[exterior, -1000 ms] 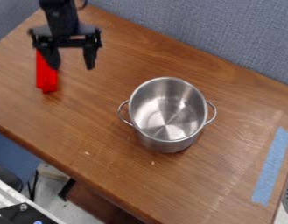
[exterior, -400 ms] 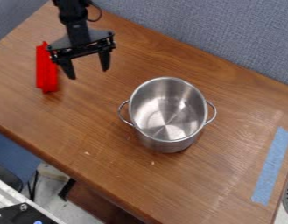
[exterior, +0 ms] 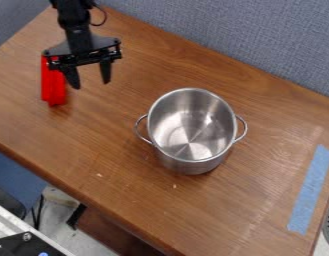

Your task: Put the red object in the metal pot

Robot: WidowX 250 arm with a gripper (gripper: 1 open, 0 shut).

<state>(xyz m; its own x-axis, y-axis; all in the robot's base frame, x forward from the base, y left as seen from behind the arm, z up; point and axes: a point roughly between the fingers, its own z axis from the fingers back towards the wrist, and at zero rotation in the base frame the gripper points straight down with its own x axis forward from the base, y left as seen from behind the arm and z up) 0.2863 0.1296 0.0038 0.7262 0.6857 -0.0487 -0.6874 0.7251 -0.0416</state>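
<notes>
While gripper (exterior: pixel 89 80) hovers by red block (exterior: pixel 53 81), I see jaws parted, grip unclear; one block, one steel pot (exterior: pixel 192 128).

- Pot (exterior: pixel 191 131): bare metal, glossy and smooth, with bright reflections inside.
- Table (exterior: pixel 140 165): brown wood with a smooth, faintly shiny surface.
- Block (exterior: pixel 53 84): plain red, smooth-looking; its material cannot be told.
- Gripper (exterior: pixel 85 72): dark, mostly matt.

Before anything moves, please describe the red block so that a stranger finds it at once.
On the wooden table, look to the far side from the metal pot. There, beside the dark gripper, lies the red block: long, narrow and plain, the only bright red thing.
</notes>
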